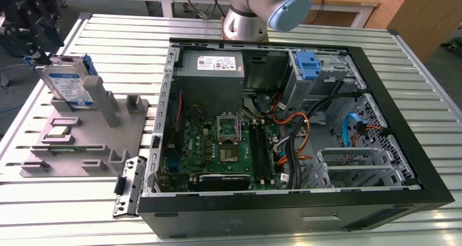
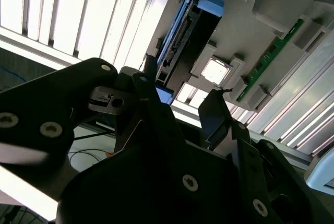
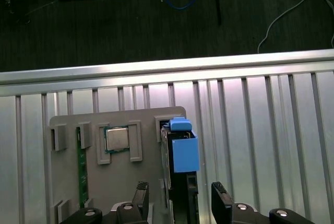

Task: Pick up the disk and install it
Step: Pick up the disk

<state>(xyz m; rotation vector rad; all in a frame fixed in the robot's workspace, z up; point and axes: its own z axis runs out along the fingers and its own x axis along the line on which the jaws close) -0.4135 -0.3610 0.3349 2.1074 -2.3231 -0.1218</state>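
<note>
Gripper point(image 3: 180, 191) fingers point(image 3: 222, 199) are sitting apart, straddling the disk point(image 3: 183, 153) without clamping it; disk's standing upright in the grey holder point(image 3: 120, 182) at the exterior view's left. Pickup isn't done; PC case point(image 1: 289, 121) is waiting.

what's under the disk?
The disk stands on edge in a slot of the grey fixture, which lies on the slatted table. The slot's floor and the disk's lower edge are covered.
</note>
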